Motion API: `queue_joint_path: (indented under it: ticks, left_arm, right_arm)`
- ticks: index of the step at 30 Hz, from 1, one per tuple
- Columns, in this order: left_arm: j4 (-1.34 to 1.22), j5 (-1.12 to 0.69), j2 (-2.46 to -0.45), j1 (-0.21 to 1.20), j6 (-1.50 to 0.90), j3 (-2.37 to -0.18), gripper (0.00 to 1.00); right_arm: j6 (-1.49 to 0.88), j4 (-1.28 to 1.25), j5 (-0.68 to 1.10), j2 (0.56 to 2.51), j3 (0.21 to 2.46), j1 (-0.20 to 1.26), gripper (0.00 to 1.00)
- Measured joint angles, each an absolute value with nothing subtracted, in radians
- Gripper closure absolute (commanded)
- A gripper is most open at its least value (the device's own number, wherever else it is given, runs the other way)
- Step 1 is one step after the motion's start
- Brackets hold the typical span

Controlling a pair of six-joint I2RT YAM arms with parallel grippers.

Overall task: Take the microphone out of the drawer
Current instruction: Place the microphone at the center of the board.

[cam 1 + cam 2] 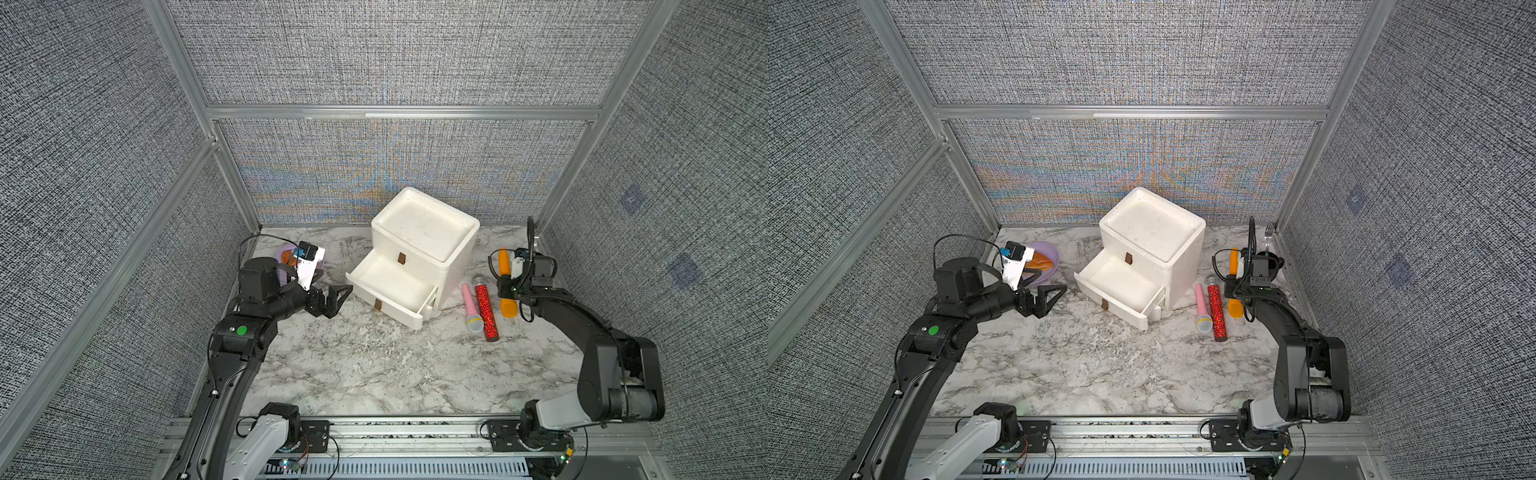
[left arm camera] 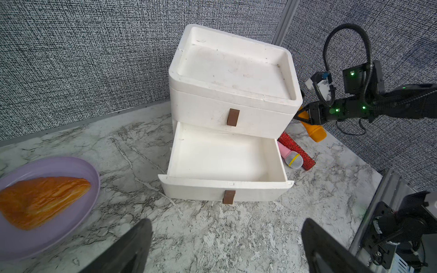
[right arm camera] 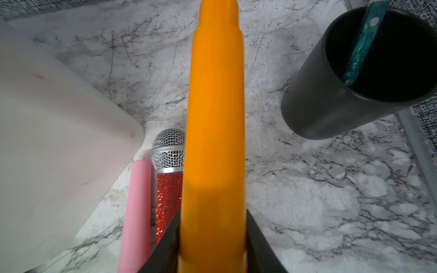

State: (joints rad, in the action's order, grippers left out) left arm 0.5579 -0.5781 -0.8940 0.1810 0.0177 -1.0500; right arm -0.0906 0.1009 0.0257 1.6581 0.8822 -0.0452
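Orange microphone (image 3: 215, 118) is out of the empty drawer (image 2: 201, 191), pinched tight in the jaws of the right gripper (image 3: 212, 217) low over the marble counter (image 1: 374, 374), likely to land by the pink microphone (image 1: 469, 303) and red glitter microphone (image 1: 485, 311) beside them. Jaws of the left gripper (image 1: 340, 301) gape empty toward the drawer; grey fabric walls (image 1: 395, 62) surround.

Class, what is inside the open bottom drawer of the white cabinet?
The open drawer shows only its bare white floor; nothing lies in it. Its rear part, under the closed upper drawer, is covered.
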Motion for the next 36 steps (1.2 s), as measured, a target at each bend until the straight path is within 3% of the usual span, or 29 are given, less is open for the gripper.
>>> queue_joint_path:
  ticks: [11,36]
  left_arm:
    - [0.551,-0.587,-0.913,0.181,0.009,-1.05,0.0]
    - [0.525,-0.606,-0.929,0.181,-0.001,-1.061,0.0]
  right_arm:
    - [-0.064,0.07,-0.013,1.827,0.895,-0.052,1.0]
    - [-0.058,0.09,-0.024,1.838,0.906,-0.032,1.0]
